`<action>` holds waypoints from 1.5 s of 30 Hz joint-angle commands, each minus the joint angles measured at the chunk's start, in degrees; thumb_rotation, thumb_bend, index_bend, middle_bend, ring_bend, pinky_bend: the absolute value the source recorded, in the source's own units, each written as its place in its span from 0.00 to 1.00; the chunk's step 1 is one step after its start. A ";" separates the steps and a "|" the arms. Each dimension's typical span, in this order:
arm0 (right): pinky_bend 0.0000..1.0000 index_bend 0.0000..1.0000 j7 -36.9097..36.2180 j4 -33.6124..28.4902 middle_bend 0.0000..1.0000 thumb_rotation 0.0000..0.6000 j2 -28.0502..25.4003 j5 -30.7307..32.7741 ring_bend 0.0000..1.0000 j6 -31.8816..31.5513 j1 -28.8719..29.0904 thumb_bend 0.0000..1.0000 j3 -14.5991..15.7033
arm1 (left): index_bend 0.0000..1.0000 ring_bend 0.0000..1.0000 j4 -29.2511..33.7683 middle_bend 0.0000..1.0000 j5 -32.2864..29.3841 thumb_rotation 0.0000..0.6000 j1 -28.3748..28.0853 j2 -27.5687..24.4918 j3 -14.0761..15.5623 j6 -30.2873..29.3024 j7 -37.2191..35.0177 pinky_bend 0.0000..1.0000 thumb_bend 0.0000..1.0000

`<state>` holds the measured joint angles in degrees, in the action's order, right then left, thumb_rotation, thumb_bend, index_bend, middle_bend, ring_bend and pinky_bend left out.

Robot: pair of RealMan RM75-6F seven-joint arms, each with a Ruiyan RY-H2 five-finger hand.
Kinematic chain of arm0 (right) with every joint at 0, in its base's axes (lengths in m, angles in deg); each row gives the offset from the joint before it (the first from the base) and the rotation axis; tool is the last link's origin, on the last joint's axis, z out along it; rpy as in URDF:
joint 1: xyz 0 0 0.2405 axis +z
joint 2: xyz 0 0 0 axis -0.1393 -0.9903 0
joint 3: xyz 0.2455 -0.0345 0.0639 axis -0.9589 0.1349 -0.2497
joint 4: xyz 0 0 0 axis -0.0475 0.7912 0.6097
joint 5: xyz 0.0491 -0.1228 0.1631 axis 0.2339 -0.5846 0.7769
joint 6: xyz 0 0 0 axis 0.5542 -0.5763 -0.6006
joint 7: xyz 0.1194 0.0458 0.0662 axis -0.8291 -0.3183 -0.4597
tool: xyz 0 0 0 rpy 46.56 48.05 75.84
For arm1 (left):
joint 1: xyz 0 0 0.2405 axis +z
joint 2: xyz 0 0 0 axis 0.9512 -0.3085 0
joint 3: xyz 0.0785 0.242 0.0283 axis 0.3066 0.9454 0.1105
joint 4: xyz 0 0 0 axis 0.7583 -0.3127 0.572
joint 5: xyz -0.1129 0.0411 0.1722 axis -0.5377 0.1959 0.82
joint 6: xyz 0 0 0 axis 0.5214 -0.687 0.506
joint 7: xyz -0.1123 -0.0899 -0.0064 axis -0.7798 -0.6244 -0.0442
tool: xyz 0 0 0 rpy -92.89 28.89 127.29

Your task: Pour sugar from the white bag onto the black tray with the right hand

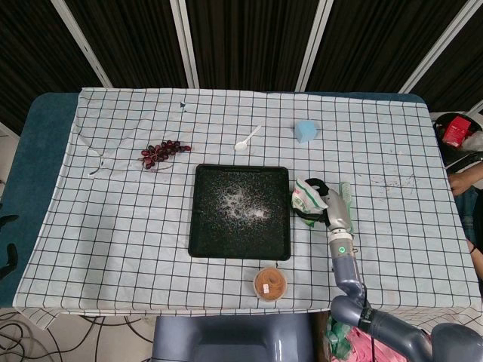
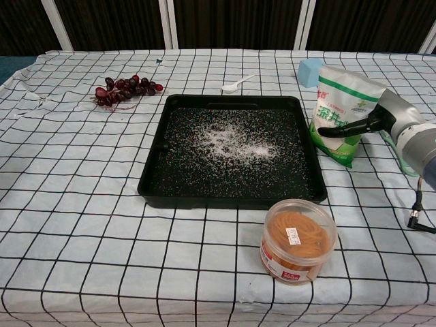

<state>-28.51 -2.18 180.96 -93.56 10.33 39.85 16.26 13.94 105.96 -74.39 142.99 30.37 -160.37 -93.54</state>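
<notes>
The white sugar bag (image 2: 344, 95) with green print stands upright on the checked cloth, just right of the black tray (image 2: 231, 199). My right hand (image 2: 388, 119) grips it from the right, dark fingers (image 2: 347, 127) wrapped across its front. Scattered white sugar (image 2: 231, 139) lies in the middle of the tray. From the head view, the bag (image 1: 306, 197) sits by the tray's (image 1: 240, 256) right rim with the right hand (image 1: 332, 205) beside it, and the sugar (image 1: 241, 202) shows as a pale patch. Only the head view shows my left hand, at its far left edge.
A clear lidded jar (image 2: 298, 240) with orange-brown contents stands just in front of the tray's right corner. Red grapes (image 2: 122, 90) lie at the far left, with a white spoon (image 2: 237, 83) and a blue block (image 2: 310, 71) behind the tray. A person's arm (image 1: 464, 177) is at the table's right edge.
</notes>
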 commanded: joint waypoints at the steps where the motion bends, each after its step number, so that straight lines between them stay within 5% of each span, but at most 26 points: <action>1: 0.29 0.29 -0.17 -0.02 0.27 1.00 -0.01 -0.21 0.33 -0.04 -0.02 0.10 0.05 | 0.22 0.00 -0.01 0.04 0.00 1.00 0.01 0.01 0.02 0.00 0.02 0.00 0.62; 28: 0.36 0.34 -0.50 2.48 0.30 1.00 1.88 -1.09 0.37 -0.51 0.72 0.11 0.16 | 0.22 0.00 0.01 0.04 -0.17 1.00 -0.03 -0.05 -0.06 0.15 -0.12 0.00 0.62; 45: 0.51 0.46 -4.39 4.08 0.42 1.00 1.87 -3.43 0.52 -0.54 0.78 0.31 0.49 | 0.22 0.00 0.05 0.04 -0.31 1.00 -0.03 -0.07 -0.10 0.21 -0.09 0.00 0.62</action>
<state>-32.63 1.78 182.89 -96.69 9.94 40.59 16.65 14.00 105.65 -74.43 142.92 30.27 -160.16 -93.63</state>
